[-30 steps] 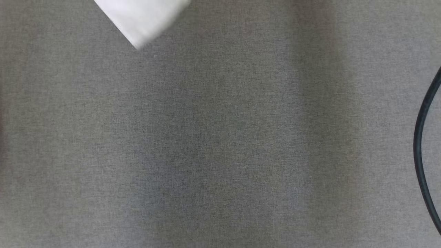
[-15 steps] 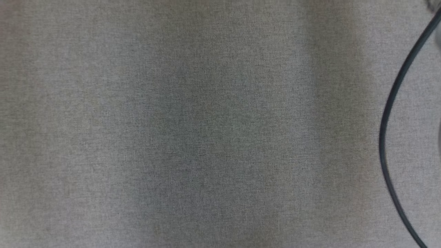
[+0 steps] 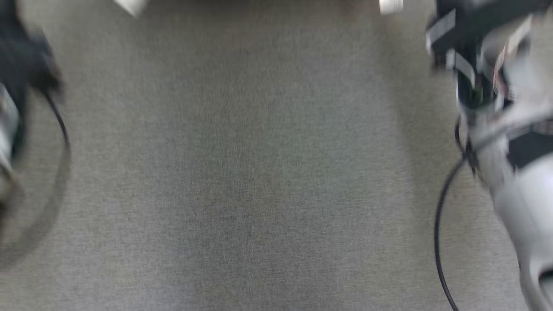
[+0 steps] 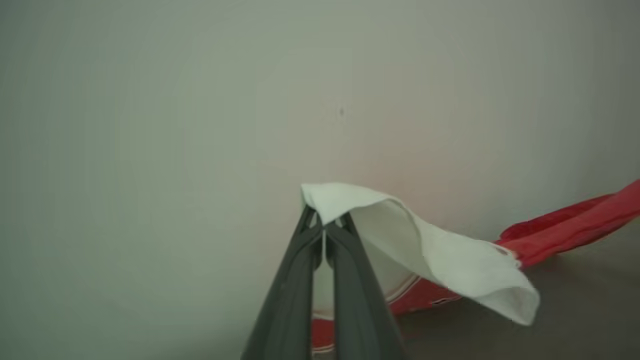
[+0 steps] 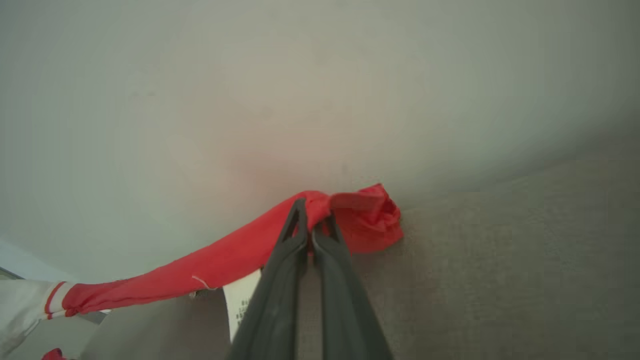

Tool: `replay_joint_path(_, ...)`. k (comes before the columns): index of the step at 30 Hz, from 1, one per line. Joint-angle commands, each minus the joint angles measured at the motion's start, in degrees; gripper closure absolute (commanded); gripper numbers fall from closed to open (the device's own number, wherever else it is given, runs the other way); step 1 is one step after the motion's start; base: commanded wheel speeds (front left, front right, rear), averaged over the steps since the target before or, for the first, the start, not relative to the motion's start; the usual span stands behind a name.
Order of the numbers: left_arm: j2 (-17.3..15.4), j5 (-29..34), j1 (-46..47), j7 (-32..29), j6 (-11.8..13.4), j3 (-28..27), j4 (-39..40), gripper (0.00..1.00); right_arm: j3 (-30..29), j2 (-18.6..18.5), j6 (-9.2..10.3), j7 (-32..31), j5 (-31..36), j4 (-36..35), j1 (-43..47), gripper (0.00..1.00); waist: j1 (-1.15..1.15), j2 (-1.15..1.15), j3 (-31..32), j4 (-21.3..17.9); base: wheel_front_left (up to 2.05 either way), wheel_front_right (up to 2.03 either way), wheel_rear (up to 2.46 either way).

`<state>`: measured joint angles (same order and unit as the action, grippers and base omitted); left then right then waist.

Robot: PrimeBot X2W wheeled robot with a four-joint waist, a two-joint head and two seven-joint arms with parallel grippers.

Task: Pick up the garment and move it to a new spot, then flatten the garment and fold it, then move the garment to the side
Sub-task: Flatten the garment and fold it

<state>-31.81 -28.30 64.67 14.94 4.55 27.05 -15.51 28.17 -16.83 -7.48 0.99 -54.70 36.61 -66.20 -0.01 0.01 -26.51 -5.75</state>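
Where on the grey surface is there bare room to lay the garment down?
The wide middle of the grey surface is bare, bordered by the left cable and the right cable. Both side edges are crowded: the left arm and the right arm hang there.
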Motion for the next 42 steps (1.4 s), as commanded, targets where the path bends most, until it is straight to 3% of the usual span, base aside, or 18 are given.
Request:
replay_joint_path(1, -0.69, -0.18, -4.59, 0.32, 1.34, 0.02, 2.34, 1.0, 0.56, -1.12, -0.03, 0.57, -1.13, -1.5, 3.22, 1.0, 0.01, -0.01, 3.89, -0.36, 0.0, 0.0, 0.0)
replay_joint_path(8, -1.38, -1.65, -27.76, 0.33, 10.2, -1.16, 19.29, 1.0, 3.3, -5.75, -0.03, 2.63, -4.14, -9.38, 19.52, 1.0, 0.01, -0.01, 8.49, 0.1, 0.0, 0.0, 0.0)
replay_joint_path(12, 0.41, -2.31, -38.22, 0.35, 13.91, -1.66, 24.9, 1.0, 2.96, -7.09, -0.03, 3.77, -5.36, -11.71, 27.51, 1.0, 0.01, -0.01, 10.81, 0.63, 0.0, 0.0, 0.0)
replay_joint_path(19, 4.51, -0.68, -52.98, 0.35, 16.73, -2.22, 27.31, 1.0, 2.15, -9.27, -0.03, 4.65, -4.37, -14.46, 39.65, 1.0, 0.01, -0.01, 14.32, 1.55, 0.0, 0.0, 0.0)
replay_joint_path(26, 9.3, 0.51, -64.06, 0.35, 15.21, -2.16, 26.84, 1.0, -0.34, -10.38, -0.03, 3.58, -2.9, -15.49, 50.08, 1.0, 0.01, -0.01, 17.84, 3.04, 0.0, 0.0, 0.0)
replay_joint_path(34, 12.17, 2.11, -70.73, 0.35, 12.38, -1.88, 23.26, 1.0, -5.35, -10.51, -0.03, -0.57, 0.11, -17.8, 60.09, 1.0, 0.01, -0.01, 20.91, 4.13, 0.0, 0.0, 0.0)
replay_joint_path(42, 14.11, 5.08, -69.97, 0.35, 9.18, -3.18, 19.21, 1.0, -11.18, -6.33, -0.03, -5.25, 2.4, -22.71, 65.48, 1.0, 0.01, -0.01, 21.96, 3.9, 0.0, 0.0, 0.0)
